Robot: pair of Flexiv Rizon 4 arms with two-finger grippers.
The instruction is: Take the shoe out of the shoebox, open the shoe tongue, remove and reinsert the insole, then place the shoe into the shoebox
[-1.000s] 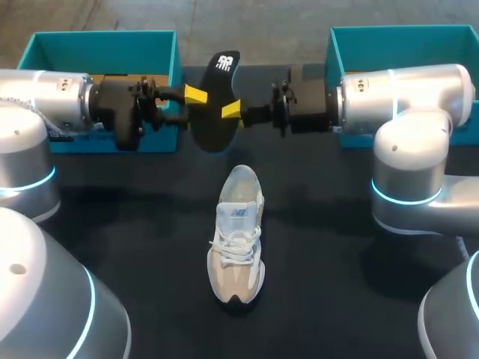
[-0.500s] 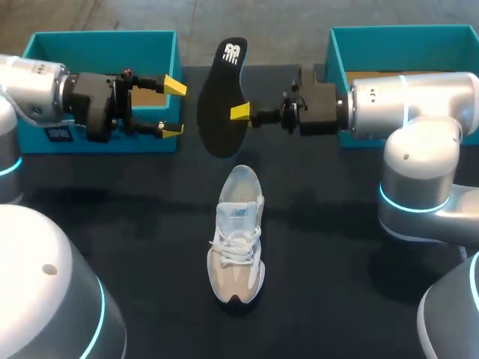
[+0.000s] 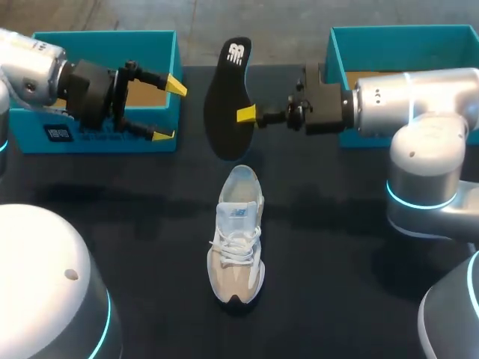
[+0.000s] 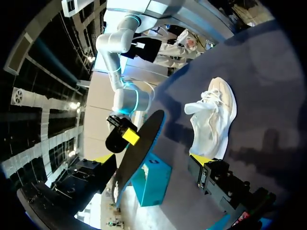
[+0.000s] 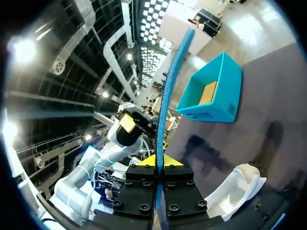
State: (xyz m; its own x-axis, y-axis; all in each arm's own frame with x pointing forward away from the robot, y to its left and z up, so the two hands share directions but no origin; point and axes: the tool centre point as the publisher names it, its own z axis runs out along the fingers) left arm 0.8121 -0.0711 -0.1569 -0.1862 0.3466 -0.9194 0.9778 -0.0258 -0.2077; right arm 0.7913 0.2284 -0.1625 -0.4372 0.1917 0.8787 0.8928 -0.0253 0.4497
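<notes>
The black insole [image 3: 227,101] hangs upright in the air above the table's back middle, pinched at its edge by my right gripper [image 3: 247,114], which is shut on it. In the right wrist view the insole [image 5: 171,81] rises edge-on, its underside blue, from between the shut fingers [image 5: 159,161]. My left gripper [image 3: 170,110] stands open and holds nothing, to the left of the insole and in front of the left shoebox [image 3: 169,52]. The left wrist view has the insole [image 4: 139,152] ahead of its open gripper [image 4: 151,160]. The white and beige shoe [image 3: 236,238] lies on the table's middle, toe toward me.
A second teal shoebox [image 3: 335,45] stands at the back right, behind my right arm. The black tabletop [image 3: 337,299] spreads around the shoe. From the right wrist camera, the left shoebox [image 5: 211,93] and the shoe [image 5: 237,189] lie beyond the insole.
My left gripper has let go of the insole, opened wide and drawn back to the left. The right gripper keeps the insole and has shifted it slightly right.
</notes>
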